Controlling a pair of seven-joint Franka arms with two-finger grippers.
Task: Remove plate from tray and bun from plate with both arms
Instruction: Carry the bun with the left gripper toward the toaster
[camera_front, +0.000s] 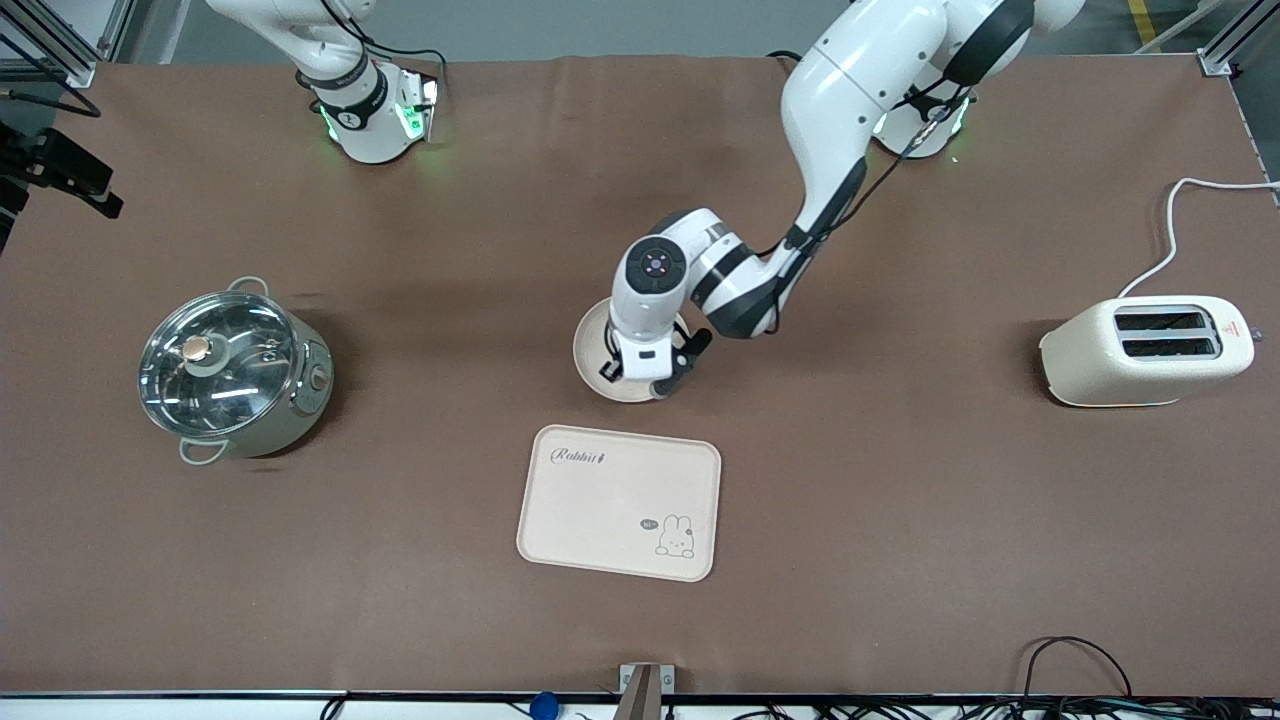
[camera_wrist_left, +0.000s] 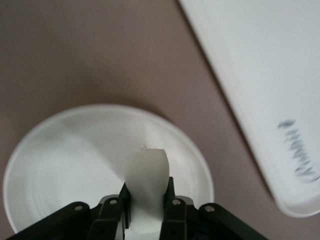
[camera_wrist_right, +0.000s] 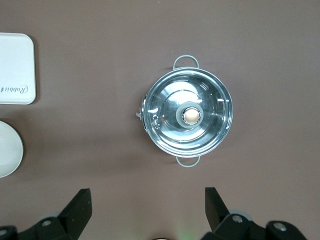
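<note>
The round cream-white plate (camera_front: 596, 352) lies on the brown table, just farther from the front camera than the tray. It also shows in the left wrist view (camera_wrist_left: 65, 165) and at the edge of the right wrist view (camera_wrist_right: 7, 148). My left gripper (camera_front: 647, 383) is over the plate and is shut on the small pale bun (camera_wrist_left: 146, 172), which sits between its fingers. The hand hides the bun in the front view. My right gripper (camera_wrist_right: 148, 206) is open and empty, high above the table over the pot, at the far left edge of the front view.
The rectangular cream tray (camera_front: 620, 502) with a rabbit drawing lies nearer the front camera than the plate. A steel pot with a glass lid (camera_front: 232, 372) stands toward the right arm's end. A cream toaster (camera_front: 1150, 352) stands toward the left arm's end.
</note>
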